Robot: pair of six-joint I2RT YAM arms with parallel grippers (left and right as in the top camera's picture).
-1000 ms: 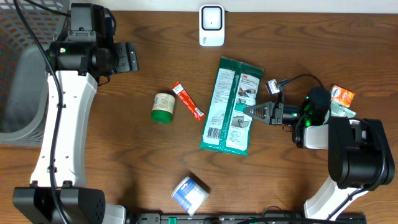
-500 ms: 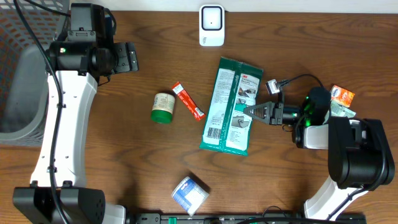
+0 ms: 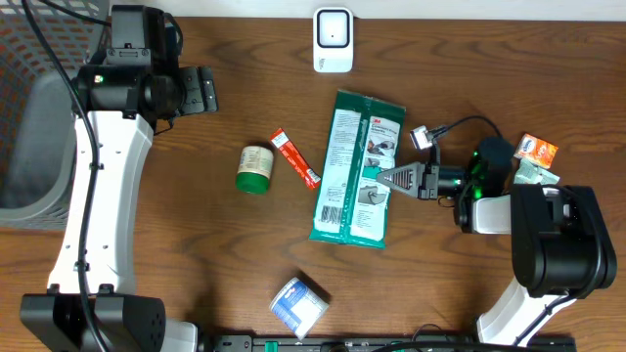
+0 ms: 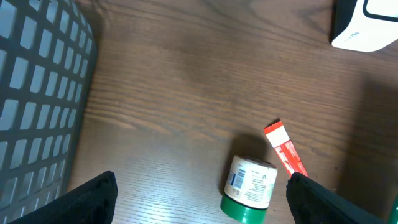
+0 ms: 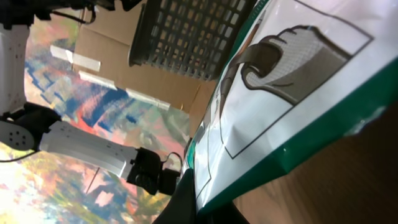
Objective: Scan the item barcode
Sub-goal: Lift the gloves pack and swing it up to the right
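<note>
Broadly, we look down on a brown wooden surface [image 3: 196,244] with a grey mesh basket [image 3: 29,117] at its left edge and a robot arm on each side. The left arm's fingers [image 3: 201,90] hang released and empty near the top left, well apart from every item. The right arm's fingers [image 3: 391,177] are clenched on the right edge of a long green packet [image 3: 347,186]. This packet is the task's item, and it is held up off the table at the centre. A small white scanner [image 3: 333,39] stands beyond the packet's top end. A green-lidded jar [image 3: 255,168] and a thin red sachet [image 3: 294,157] lie to the packet's left.

We judge the packet should be held up by that edge and kept from folding. Its barcode should then be turned squarely toward the scanner. The thin film may sag or slip.

The barcode itself is plain to see. A pale patch near the packet's lower left corner carries it. The right wrist view shows printed film close up, so we cannot tell how deep the grip is.
</note>
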